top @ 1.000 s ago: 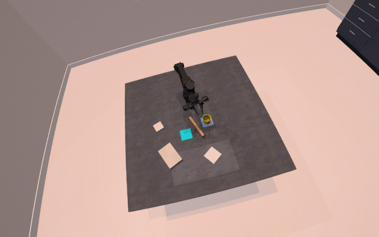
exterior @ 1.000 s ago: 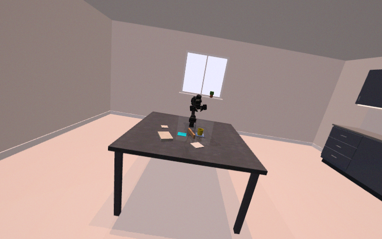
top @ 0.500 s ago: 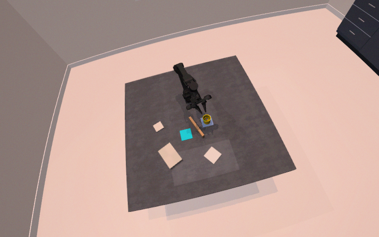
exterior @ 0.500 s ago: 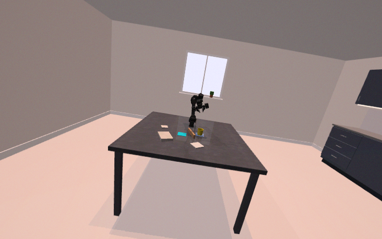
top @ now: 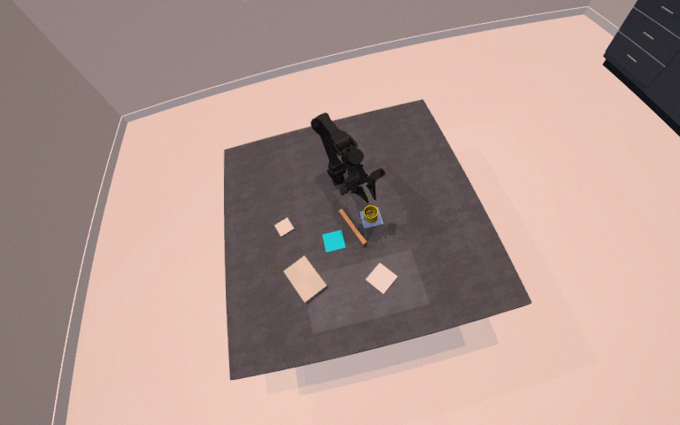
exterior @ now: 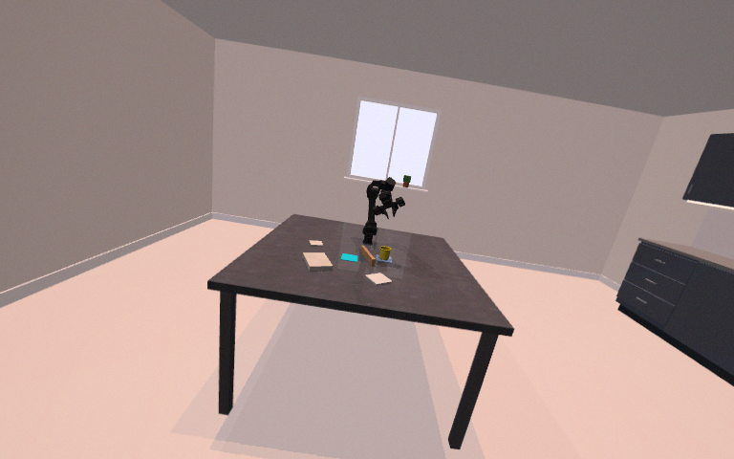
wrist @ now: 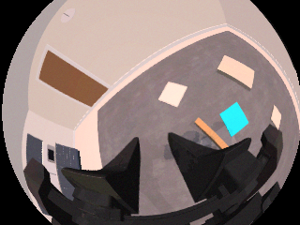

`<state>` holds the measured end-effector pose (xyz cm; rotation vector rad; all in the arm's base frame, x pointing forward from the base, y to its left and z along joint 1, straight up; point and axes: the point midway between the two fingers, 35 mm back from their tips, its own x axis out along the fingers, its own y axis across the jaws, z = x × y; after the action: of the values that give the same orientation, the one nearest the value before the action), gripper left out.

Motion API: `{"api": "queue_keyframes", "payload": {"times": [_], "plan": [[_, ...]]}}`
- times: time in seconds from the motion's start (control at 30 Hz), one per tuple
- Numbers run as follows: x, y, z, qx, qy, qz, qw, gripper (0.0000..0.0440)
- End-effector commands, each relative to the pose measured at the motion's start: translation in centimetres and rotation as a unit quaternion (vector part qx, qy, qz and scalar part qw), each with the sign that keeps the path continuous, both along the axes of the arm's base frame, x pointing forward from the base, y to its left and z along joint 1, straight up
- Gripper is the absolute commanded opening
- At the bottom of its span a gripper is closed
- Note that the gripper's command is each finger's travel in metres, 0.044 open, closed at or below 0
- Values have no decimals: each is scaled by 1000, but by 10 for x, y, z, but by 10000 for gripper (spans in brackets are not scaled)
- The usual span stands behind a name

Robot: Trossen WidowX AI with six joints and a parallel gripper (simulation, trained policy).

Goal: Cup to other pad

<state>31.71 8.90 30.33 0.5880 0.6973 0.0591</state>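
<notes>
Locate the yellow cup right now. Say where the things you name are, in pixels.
In the top view, the yellow cup (top: pixel 371 216) (exterior: pixel 384 252) stands on the blue pad (top: pixel 373 224) (exterior: pixel 383 260), right of the wooden bar (top: pixel 352 227) (exterior: pixel 367 255) (wrist: pixel 211 133).

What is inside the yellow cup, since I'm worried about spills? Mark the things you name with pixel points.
Small marbles, some red and green, show inside the yellow cup (top: pixel 371 220) (exterior: pixel 384 253) from the top view. Its wall and any upper marbles cover the bottom, so their number can't be told.

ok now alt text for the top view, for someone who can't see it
A yellow cup of marbles stands on a blue pad; the open black gripper hovers near it, holding nothing. An orange bar separates that pad from a cyan one.
</notes>
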Motion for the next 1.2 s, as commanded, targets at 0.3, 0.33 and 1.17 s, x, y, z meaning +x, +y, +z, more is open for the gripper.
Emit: {"api": "queue_keyframes", "payload": {"times": [0.3,0.33,1.17], "plan": [[-7,20,-8,59,112,-41,991,154],[-8,21,-9,62,120,-45,990,154],[-23,27,-53,56,306,-147,939,162]]}}
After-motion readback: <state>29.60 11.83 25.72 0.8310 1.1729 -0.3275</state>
